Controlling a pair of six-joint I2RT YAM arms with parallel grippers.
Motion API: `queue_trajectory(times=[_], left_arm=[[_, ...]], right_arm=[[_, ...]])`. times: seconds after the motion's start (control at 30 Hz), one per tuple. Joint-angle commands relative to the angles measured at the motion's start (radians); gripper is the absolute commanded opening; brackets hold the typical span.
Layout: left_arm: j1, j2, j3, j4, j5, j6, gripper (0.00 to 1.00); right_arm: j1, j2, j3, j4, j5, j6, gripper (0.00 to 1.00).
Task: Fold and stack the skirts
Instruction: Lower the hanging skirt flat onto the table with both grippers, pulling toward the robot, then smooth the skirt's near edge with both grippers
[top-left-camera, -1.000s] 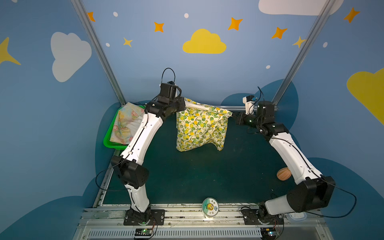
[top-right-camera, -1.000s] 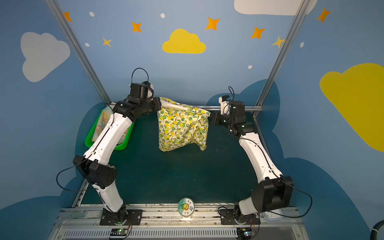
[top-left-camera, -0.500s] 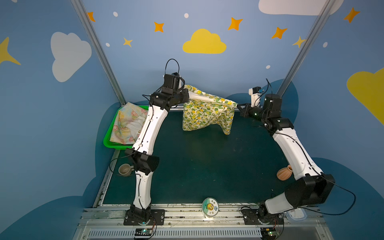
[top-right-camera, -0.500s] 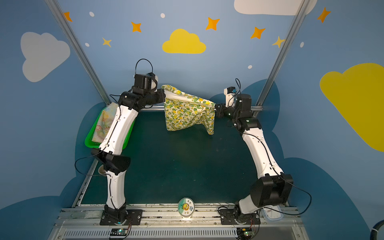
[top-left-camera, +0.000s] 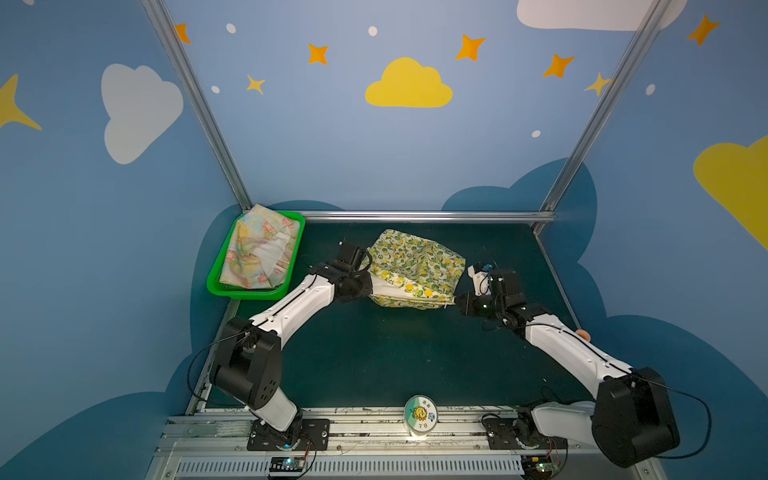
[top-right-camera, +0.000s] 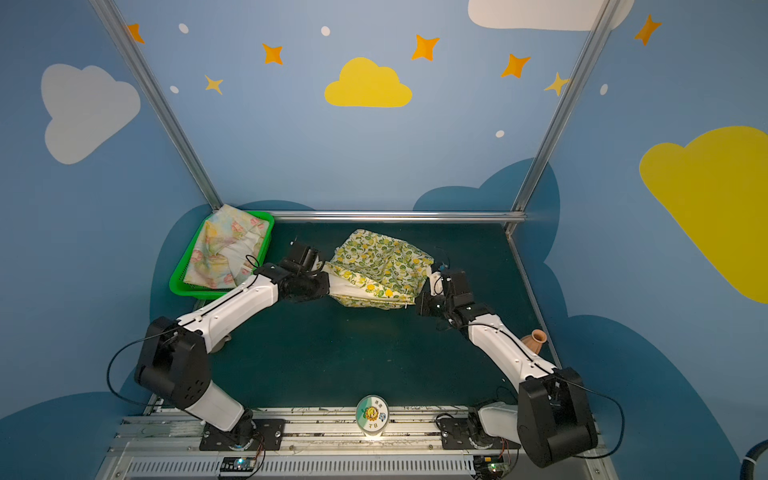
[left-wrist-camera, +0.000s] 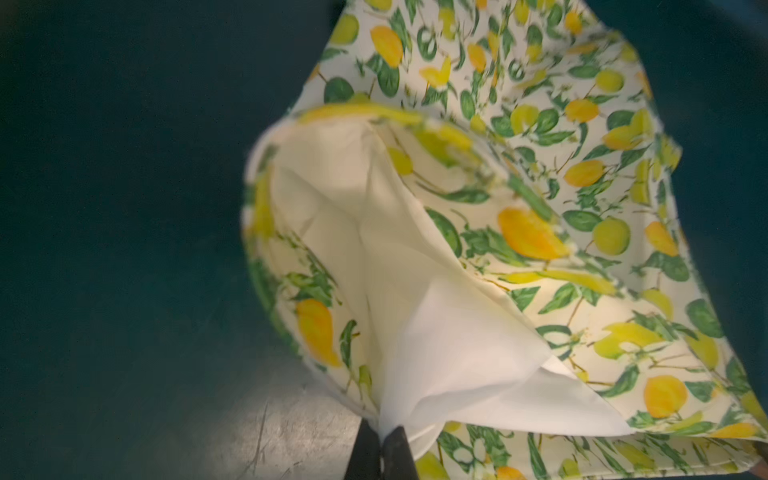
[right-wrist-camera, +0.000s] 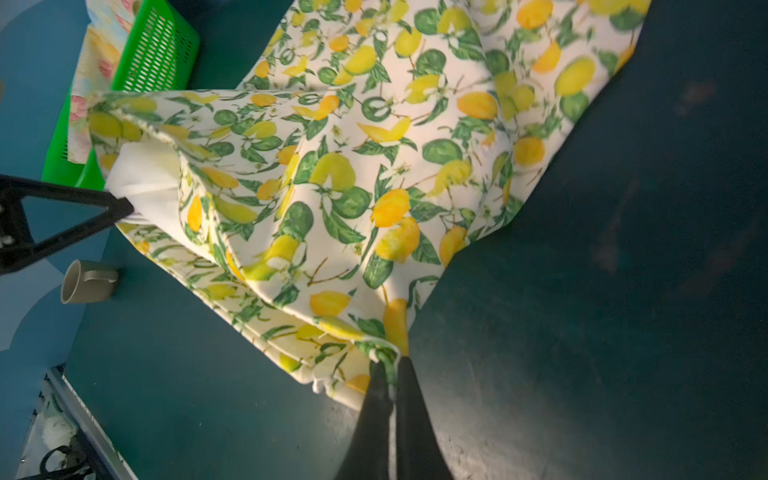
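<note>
Lemon skirt (top-left-camera: 417, 266) held at both near corners, far centre of the dark table (top-left-camera: 374, 357).
We see the left gripper (left-wrist-camera: 380, 434) with its fingers pinched together on the white lining at the skirt's left corner, and the right gripper (right-wrist-camera: 392, 365) clamped tight on the printed hem at the right corner. Between them the near edge runs taut and low, though we can't quite tell whether it touches the table. The far part of the cloth appears to lie bunched on the surface. Over at the far left, the floral skirt (top-left-camera: 258, 251) sits crumpled in the green basket (top-left-camera: 245, 294), one corner spilling over its far rim. A clay vase (top-right-camera: 536, 338) stands by the right edge, well apart.
</note>
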Motion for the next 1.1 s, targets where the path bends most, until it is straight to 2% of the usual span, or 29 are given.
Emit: queue_trajectory(times=[0.0, 0.1, 0.13, 0.17, 0.23, 0.3, 0.57, 0.73, 0.87, 0.97, 1.07], left_arm=[[-0.038, -0.041, -0.077, 0.068, -0.047, -0.069, 0.05], [-0.071, -0.052, -0.135, 0.048, -0.039, -0.108, 0.17], [-0.080, -0.060, -0.151, 0.046, -0.029, -0.115, 0.29], [-0.090, -0.068, -0.164, 0.030, -0.032, -0.123, 0.43], [-0.100, -0.096, -0.183, -0.004, -0.042, -0.133, 0.53], [-0.101, -0.131, -0.196, -0.044, -0.048, -0.143, 0.58], [-0.073, -0.179, -0.194, -0.163, -0.129, -0.170, 0.60], [-0.008, -0.150, -0.234, -0.115, -0.105, -0.209, 0.58], [0.053, -0.159, -0.305, 0.003, -0.067, -0.239, 0.51], [0.068, -0.145, -0.317, 0.072, -0.043, -0.205, 0.45], [0.059, -0.107, -0.303, 0.104, -0.015, -0.169, 0.47]], right_arm=[[0.015, -0.055, -0.043, 0.020, 0.076, 0.076, 0.00], [0.033, -0.068, -0.083, -0.015, 0.085, 0.078, 0.00], [0.035, -0.072, -0.084, -0.037, 0.085, 0.084, 0.01], [0.036, -0.074, -0.080, -0.062, 0.083, 0.089, 0.09], [0.037, -0.082, -0.063, -0.119, 0.085, 0.104, 0.29], [0.036, -0.090, -0.055, -0.158, 0.081, 0.114, 0.36], [0.051, -0.103, -0.024, -0.217, 0.085, 0.123, 0.42], [0.053, -0.062, -0.027, -0.217, 0.064, 0.142, 0.42], [0.053, -0.026, -0.021, -0.212, 0.049, 0.157, 0.42], [0.053, 0.003, -0.001, -0.220, 0.033, 0.166, 0.42], [0.051, 0.021, 0.019, -0.230, 0.026, 0.166, 0.41]])
